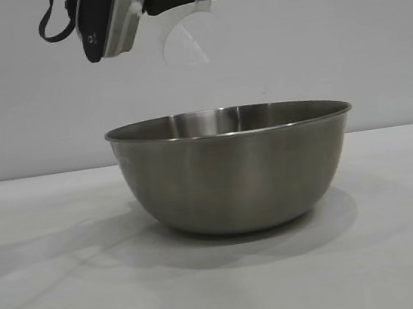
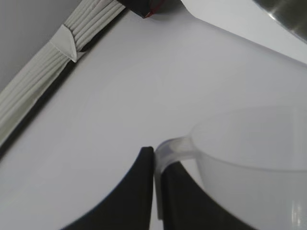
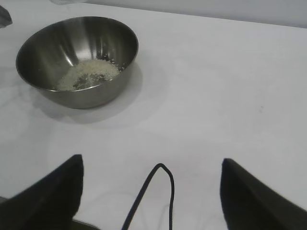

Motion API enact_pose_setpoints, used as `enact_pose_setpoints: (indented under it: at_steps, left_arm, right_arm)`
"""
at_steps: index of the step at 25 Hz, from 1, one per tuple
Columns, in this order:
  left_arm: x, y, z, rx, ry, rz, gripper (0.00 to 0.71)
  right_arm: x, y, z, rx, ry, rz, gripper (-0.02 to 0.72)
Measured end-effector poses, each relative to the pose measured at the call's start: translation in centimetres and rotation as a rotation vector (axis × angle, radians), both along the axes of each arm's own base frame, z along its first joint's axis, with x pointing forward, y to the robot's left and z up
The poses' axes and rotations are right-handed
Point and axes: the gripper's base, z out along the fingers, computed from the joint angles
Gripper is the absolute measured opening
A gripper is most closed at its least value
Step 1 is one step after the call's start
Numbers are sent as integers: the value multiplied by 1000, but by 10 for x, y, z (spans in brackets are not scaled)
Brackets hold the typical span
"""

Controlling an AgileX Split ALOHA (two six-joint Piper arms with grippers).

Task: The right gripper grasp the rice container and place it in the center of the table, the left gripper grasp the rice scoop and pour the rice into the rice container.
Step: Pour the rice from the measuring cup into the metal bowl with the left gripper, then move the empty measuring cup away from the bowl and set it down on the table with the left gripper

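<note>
Two grippers are logged: left gripper (image 1: 143, 9), upper left of frame, is clamped on the scoop (image 1: 187, 39) handle above the bowl (image 1: 235, 170) at table (image 1: 50, 297) center, light thin plastic likely slippery, while right gripper (image 3: 151, 191) is parked with fingers spread, rice (image 3: 88, 74) in bowl.

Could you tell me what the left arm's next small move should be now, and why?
Probably roll the rice scoop back upright and lift it clear. The left gripper, shut on its handle, holds it tipped above the rice container; the rice already lies in that bowl, and none shows in the scoop. The right gripper waits open, well back from the bowl.
</note>
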Motion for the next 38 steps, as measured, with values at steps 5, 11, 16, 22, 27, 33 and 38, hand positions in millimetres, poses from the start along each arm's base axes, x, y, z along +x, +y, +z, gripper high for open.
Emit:
enact_pose_setpoints:
  at_steps: [5,11,16,22,27,33,38]
  left_arm:
    - [0,0,0,29,-63,-11,0]
    - [0,-1,0,41,-89,-17,0]
    - [-2,-3,0,15,-43,-11,0]
    - [-1,-3,1,-112,240,36,0]
    - [1,-3,0,-300,625,109,0]
    - [8,2,-3,-629,1096,245,0]
    - [11,10,-6,-913,1392,338,0]
  right_arm:
    - [0,0,0,0,0,0,526]
    - [0,0,0,0,0,0,526]
    - [0,0,0,0,0,0,526]
    - [0,0,0,0,0,0,526]
    - [0,0,0,0,0,0,526]
    - [0,0,0,0,0,0,526]
    - [0,0,0,0,0,0,526]
